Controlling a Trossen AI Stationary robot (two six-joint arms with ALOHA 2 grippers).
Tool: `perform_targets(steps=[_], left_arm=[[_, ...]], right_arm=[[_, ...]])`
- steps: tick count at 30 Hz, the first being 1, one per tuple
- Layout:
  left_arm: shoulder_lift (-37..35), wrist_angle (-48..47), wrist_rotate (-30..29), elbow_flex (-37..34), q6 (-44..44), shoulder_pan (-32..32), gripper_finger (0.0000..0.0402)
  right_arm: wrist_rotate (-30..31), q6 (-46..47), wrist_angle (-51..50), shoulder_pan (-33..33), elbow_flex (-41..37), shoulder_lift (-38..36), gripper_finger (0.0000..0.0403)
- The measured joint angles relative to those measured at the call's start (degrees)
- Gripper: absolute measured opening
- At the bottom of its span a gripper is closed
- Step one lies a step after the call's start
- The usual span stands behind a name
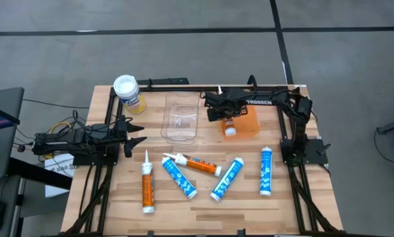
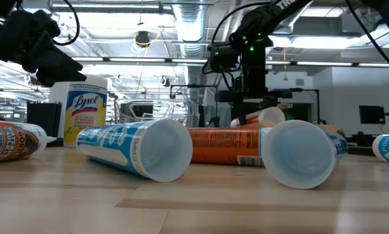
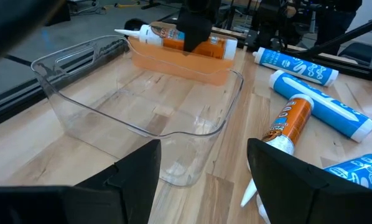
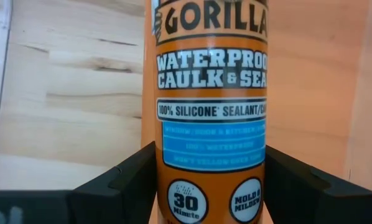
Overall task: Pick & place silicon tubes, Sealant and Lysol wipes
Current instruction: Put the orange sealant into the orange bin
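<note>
My right gripper is shut on an orange Gorilla sealant tube over the orange bin at the far middle. My left gripper is open and empty at the table's left, level with the clear plastic bin; its fingers point toward that bin. The Lysol wipes canister, with a white lid and yellow label, stands upright at the far left. Two orange tubes and three blue-and-white tubes lie on the near half of the table. My right gripper pinches the middle of the sealant tube's body between its two fingers, from above, pointing down and lying across the tube. The tube lies about level at the orange bin's rim, nozzle toward the far edge. Whether it rests on the bin, I cannot tell.
The clear bin stands between the Lysol canister and the orange bin. The loose tubes lie scattered across the near middle of the table. Bare wood shows along the near edge. Cables and a box lie off the table's left side.
</note>
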Motion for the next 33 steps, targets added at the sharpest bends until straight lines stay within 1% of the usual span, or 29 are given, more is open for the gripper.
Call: perform_targets(steps=[7, 16, 23, 27, 30, 33], left_arm=[[0.0, 0.0, 0.0, 0.0, 0.0, 0.0, 0.0231], [0.0, 0.0, 0.0, 0.0, 0.0, 0.0, 0.0231], [0.0, 0.0, 0.0, 0.0, 0.0, 0.0, 0.0231], [0.0, 0.0, 0.0, 0.0, 0.0, 0.0, 0.0231], [0.0, 0.0, 0.0, 0.0, 0.0, 0.0, 0.0231], [0.0, 0.0, 0.0, 0.0, 0.0, 0.0, 0.0231]], right_arm=[[0.1, 0.0, 0.0, -0.1, 0.0, 0.0, 0.0238], [0.1, 0.0, 0.0, -0.1, 0.0, 0.0, 0.0266], [-0.2, -1.2, -0.6, -0.1, 0.0, -0.2, 0.0265], [-0.2, -3.0, -2.9, 0.8, 0.6, -2.3, 0.0265], [-0.4, -5.3, -3.7, 2.1, 1.5, -5.3, 0.0265], [-2.9, -8.4, -1.7, 4.7, 2.4, -9.2, 0.0265]])
